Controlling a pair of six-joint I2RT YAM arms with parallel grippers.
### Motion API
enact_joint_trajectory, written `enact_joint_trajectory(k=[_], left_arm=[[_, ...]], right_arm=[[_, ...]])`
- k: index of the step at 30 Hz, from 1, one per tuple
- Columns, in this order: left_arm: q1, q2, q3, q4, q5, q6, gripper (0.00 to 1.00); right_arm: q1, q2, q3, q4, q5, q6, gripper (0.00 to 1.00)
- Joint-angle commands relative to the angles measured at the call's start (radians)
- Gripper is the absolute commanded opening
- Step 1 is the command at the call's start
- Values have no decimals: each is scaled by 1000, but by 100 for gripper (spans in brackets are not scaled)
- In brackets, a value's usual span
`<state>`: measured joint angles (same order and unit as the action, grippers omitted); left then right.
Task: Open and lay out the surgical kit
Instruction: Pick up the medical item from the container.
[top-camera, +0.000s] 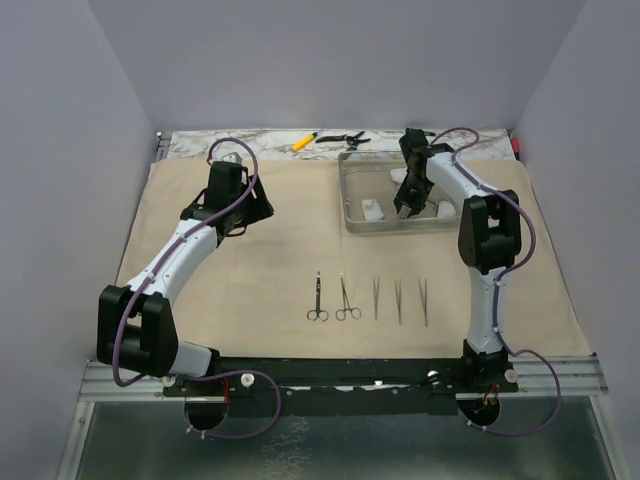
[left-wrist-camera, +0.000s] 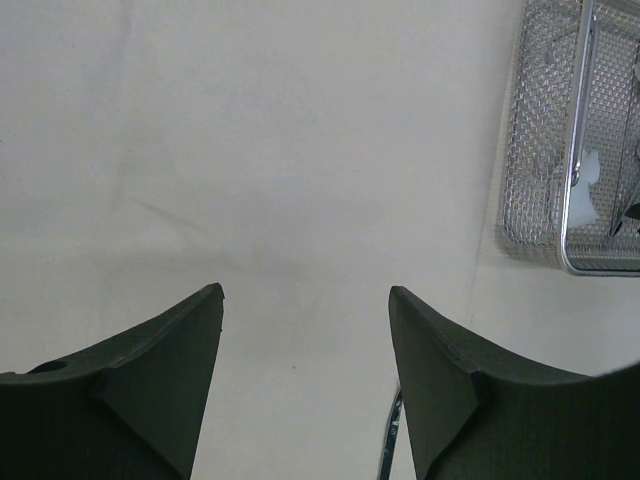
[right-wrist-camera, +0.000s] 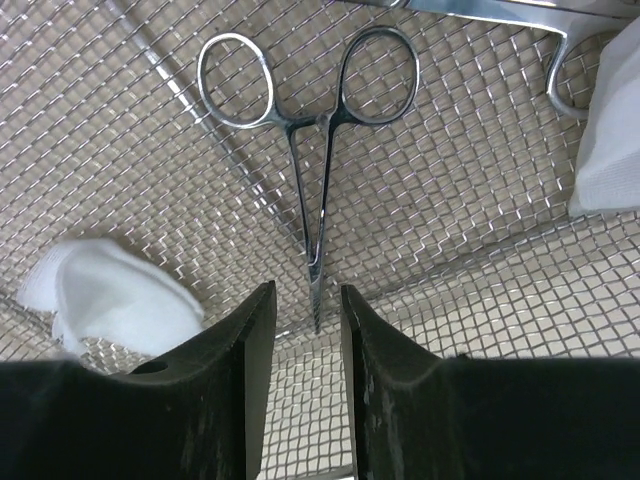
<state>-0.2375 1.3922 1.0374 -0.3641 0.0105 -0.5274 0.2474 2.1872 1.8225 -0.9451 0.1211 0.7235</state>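
The beige cloth (top-camera: 250, 270) lies spread flat over the table. At its far right sits the mesh-floored tray (top-camera: 343, 190). The left gripper (left-wrist-camera: 305, 292) hangs partly open over bare cloth. The right gripper (right-wrist-camera: 307, 290) is down in the tray, its fingers narrowly apart and nothing pinched, with a clamp (right-wrist-camera: 318, 200) tip lying between them. Two more clamps (top-camera: 317, 297) and three tweezers (top-camera: 398, 300) lie in a row near the front. Gauze balls (right-wrist-camera: 110, 290) rest in the tray.

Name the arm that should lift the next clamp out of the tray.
Right. The right gripper hangs inside the tray, open around the tip of the clamp. The left gripper hovers over bare cloth, away from the tray.
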Motion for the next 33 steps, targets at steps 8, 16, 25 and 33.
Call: enact_joint_trajectory(k=[8,16,25,33], left_arm=[[13,44,47,-1,-3,-6,69],[18,61,54,-1,-4,-12,69],[17,44,54,-1,17,-11,69],[17,28,57,1,39,-7,69]], right_arm=[[-4,80,-2,59,34,-23,26],[-8,103,-71,101,-5,-29,16],[-10,82,-92,120,-67,-21,1],[-10,-55,-59,161,-68,36,1]])
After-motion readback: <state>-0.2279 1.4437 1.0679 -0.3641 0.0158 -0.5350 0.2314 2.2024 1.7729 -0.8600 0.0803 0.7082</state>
